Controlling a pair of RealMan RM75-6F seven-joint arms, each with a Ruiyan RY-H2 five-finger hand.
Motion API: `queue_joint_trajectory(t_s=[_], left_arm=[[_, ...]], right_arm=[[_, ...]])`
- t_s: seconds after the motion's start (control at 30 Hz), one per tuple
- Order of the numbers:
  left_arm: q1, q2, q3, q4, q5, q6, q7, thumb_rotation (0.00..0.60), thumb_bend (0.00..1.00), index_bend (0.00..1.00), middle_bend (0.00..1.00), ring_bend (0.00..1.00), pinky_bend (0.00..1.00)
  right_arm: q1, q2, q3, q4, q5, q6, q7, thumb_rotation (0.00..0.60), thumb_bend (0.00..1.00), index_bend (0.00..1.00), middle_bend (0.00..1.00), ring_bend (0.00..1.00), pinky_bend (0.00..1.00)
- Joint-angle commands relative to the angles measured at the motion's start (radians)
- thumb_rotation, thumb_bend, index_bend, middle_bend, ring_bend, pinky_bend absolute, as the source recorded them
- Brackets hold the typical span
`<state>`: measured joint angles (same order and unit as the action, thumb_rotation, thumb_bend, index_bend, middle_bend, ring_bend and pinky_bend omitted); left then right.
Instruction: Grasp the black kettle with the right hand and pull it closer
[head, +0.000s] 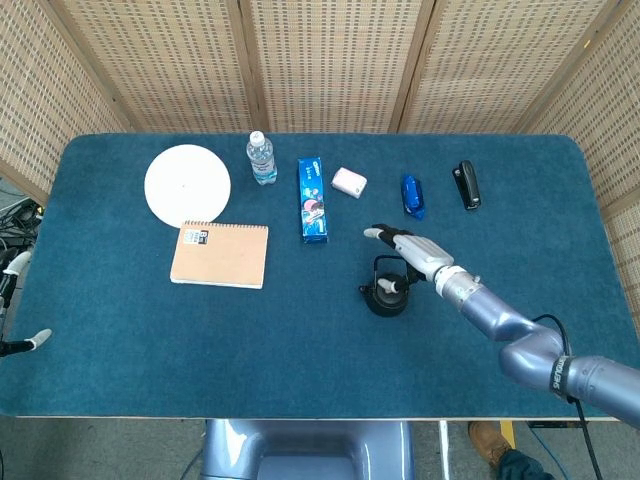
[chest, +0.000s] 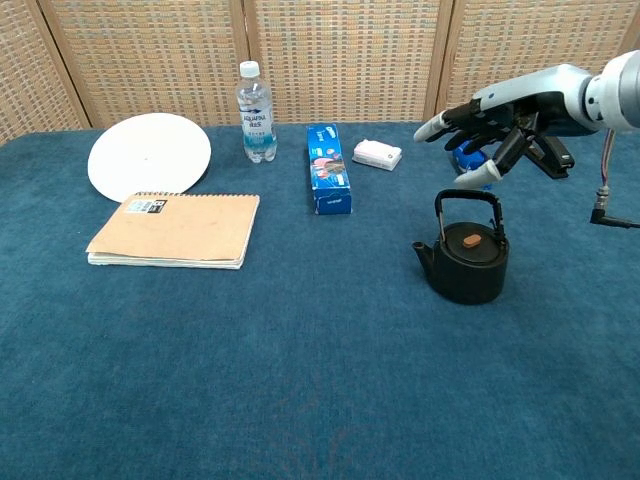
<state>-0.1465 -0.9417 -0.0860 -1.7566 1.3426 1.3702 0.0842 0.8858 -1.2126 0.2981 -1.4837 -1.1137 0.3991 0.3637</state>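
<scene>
The black kettle (head: 386, 291) (chest: 466, 256) stands upright on the blue table, its handle raised and a small orange knob on the lid. My right hand (head: 407, 249) (chest: 487, 118) hovers just above the handle with fingers spread, holding nothing and not touching the kettle. At the left border of the head view, only the fingertips of my left hand (head: 14, 300) show, spread apart beside the table's edge; the chest view does not show it.
Behind the kettle lie a blue box (head: 313, 200), a small white packet (head: 349, 182), a blue pouch (head: 412, 195) and a black stapler (head: 467, 184). Further left are a water bottle (head: 260, 157), a white plate (head: 187, 185) and a tan notebook (head: 220, 254).
</scene>
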Motion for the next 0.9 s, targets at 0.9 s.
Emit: queue_joint_trajectory(t_s=[0.9], left_arm=[[-0.015, -0.006, 0.0, -0.005, -0.013, -0.017, 0.012, 0.6, 0.0, 0.0, 0.0, 0.0, 0.0]], right_arm=[[0.153, -0.015, -0.157, 0.08, 0.249, -0.116, -0.092, 0.6, 0.77, 0.24, 0.21, 0.06, 0.0]])
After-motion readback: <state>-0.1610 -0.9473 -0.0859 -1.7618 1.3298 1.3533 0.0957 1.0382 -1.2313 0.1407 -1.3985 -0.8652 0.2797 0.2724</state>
